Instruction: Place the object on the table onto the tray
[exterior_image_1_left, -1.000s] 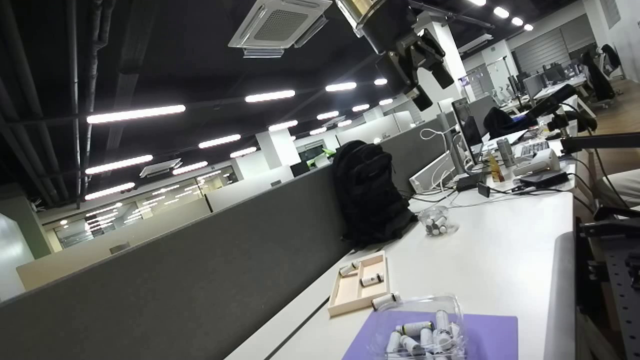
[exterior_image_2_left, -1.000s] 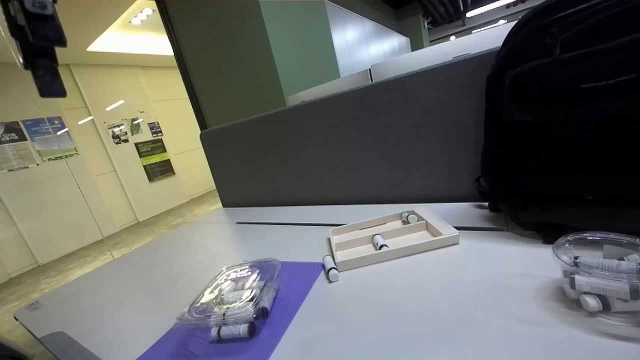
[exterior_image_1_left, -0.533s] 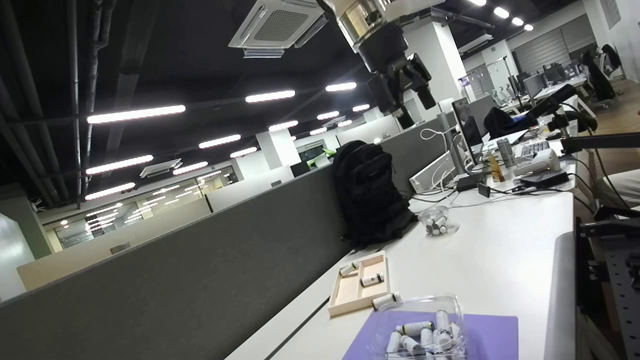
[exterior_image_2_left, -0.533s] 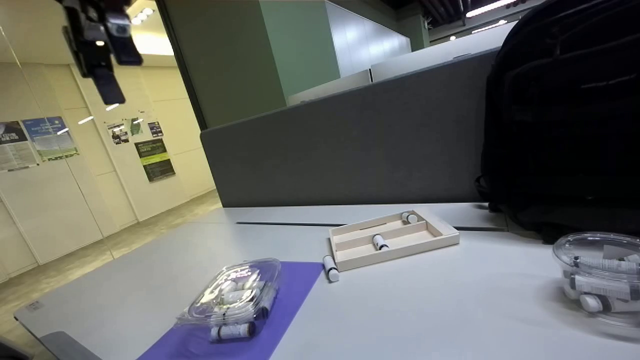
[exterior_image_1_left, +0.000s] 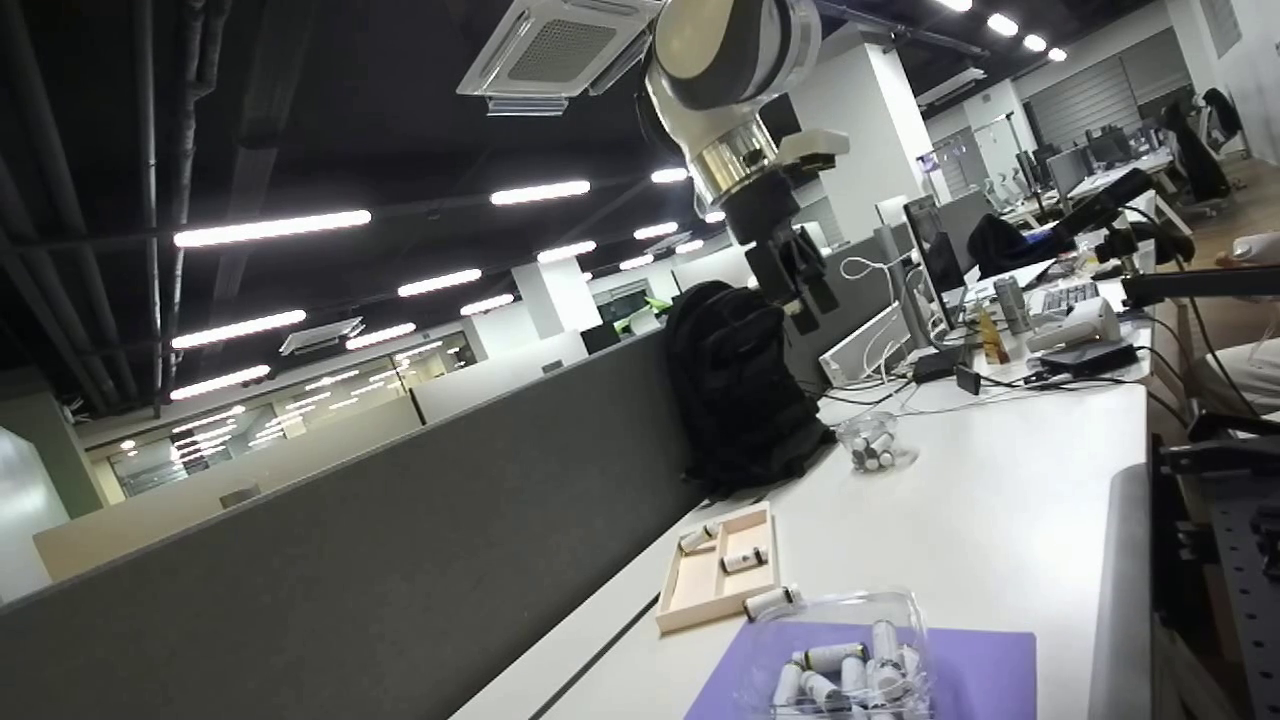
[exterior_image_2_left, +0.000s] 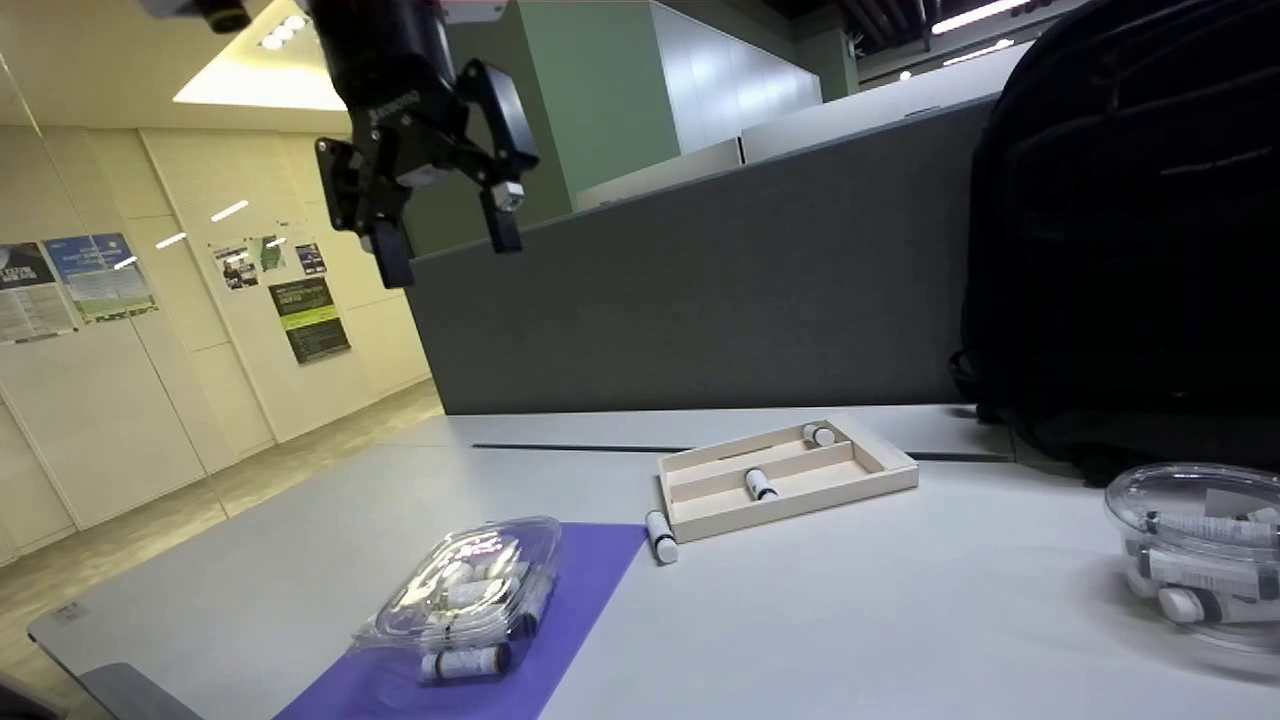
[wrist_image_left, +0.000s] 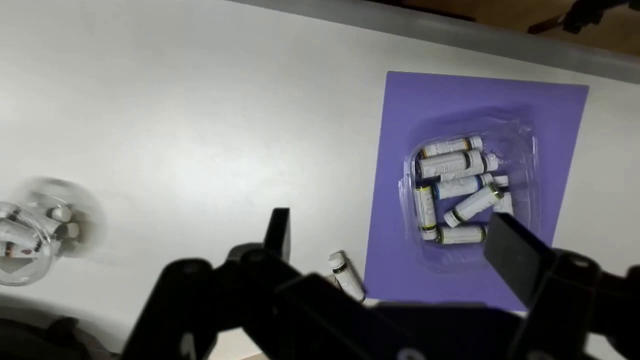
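Lower than half a second ago, my gripper (exterior_image_2_left: 453, 262) hangs well above the white table (exterior_image_2_left: 850, 620), fingers (exterior_image_2_left: 391, 255) spread wide. Below, between my fingers in the wrist view, a small white bottle (wrist_image_left: 348, 280) lies on the table just beside the wooden divided tray (exterior_image_2_left: 797, 506); whether it touches, I can't tell. Past one finger sits a clear container (wrist_image_left: 522, 170) of bottles (wrist_image_left: 462, 186) on a purple mat (wrist_image_left: 392, 260).
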